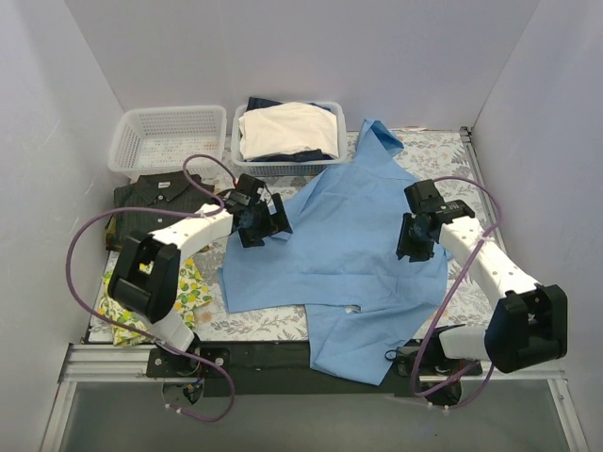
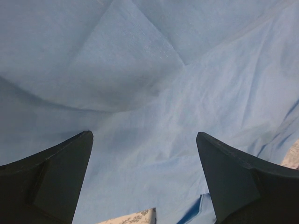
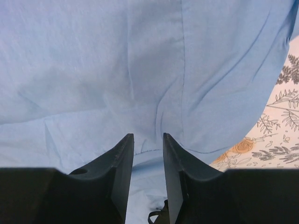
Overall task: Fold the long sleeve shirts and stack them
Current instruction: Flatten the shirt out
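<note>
The light blue shirt (image 1: pixel 349 245) lies spread over the middle of the table, one sleeve reaching to the back and the other hanging over the near edge. It fills the left wrist view (image 2: pixel 154 79) and the right wrist view (image 3: pixel 117 70). The dark olive pinstripe shirt (image 1: pixel 155 195) lies folded at the left. My left gripper (image 1: pixel 268 231) hovers over the blue shirt's left part with its jaws wide apart and empty (image 2: pixel 145 133). My right gripper (image 1: pixel 411 250) is at the shirt's right edge, jaws a narrow gap apart over a hem (image 3: pixel 148 135).
An empty white basket (image 1: pixel 165 139) stands at the back left. A second basket (image 1: pixel 332 113) beside it holds cream-white garments (image 1: pixel 287 130). A yellow lemon-print cloth (image 1: pixel 191 292) lies at the front left. The table has a floral cover (image 1: pixel 443 151).
</note>
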